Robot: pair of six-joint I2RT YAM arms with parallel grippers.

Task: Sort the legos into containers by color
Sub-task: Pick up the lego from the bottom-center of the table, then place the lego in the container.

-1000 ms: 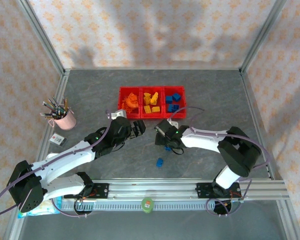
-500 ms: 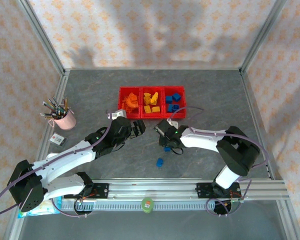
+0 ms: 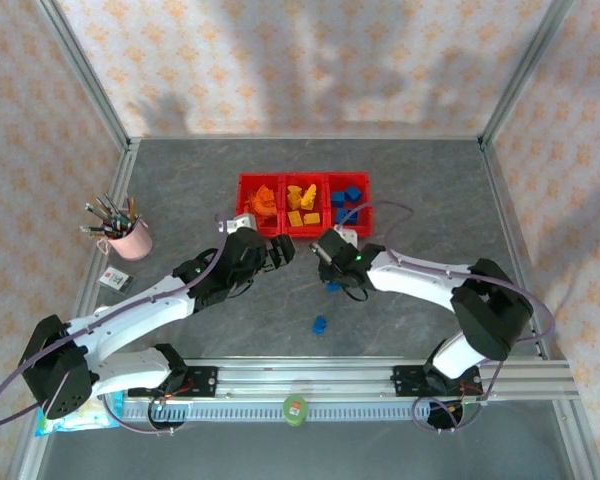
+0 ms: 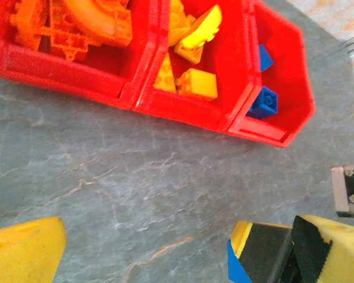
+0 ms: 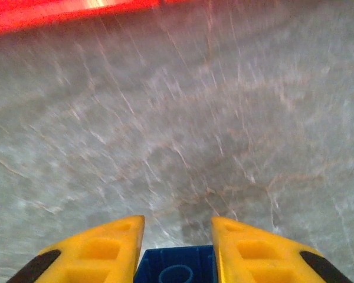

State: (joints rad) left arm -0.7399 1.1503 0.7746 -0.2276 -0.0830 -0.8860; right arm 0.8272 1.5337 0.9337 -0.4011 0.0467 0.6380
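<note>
1. We logged the row of three red containers (image 3: 305,176) on the bench (image 3: 180,180), midway between its side edges and nearer the far edge. There were orange legos (image 4: 76,23) in the left-end bin (image 4: 65,71), yellow legos (image 4: 196,84) in the middle bin (image 4: 183,115) and blue legos (image 3: 348,203) in the right-end bin (image 3: 350,232).
2. On the right gripper (image 5: 177,227), we read the jaws as clamped on a blue brick (image 5: 176,266). A finger flanked it on each side and only its top showed. It hung just on the near side of the row, about level with the divide between the middle and right-end bins.
3. On the left gripper (image 4: 180,227), the jaws stood wide apart with nothing between them. It sat just short of the left-end bin, close to the right gripper.
4. A loose blue brick (image 3: 319,324) lay toward the near edge, well apart from the row.
5. We judged the step in hand to be carrying the held brick to the right-end bin. To do it well:
   - Keep the clamp firm.
   - Raise the brick above the near wall before crossing.
   - Bear toward the right edge, clear of the middle bin.
   - Part the jaws only over the bin's middle.
   - Mind the neighbouring arm.
6. Against a second earlier:
   - The right gripper and its brick had shifted toward the far edge, closer to the row.
   - Its elbow had swung toward the right edge.
   - The left gripper had crept slightly binward.
   - The loose blue brick had not moved.
</note>
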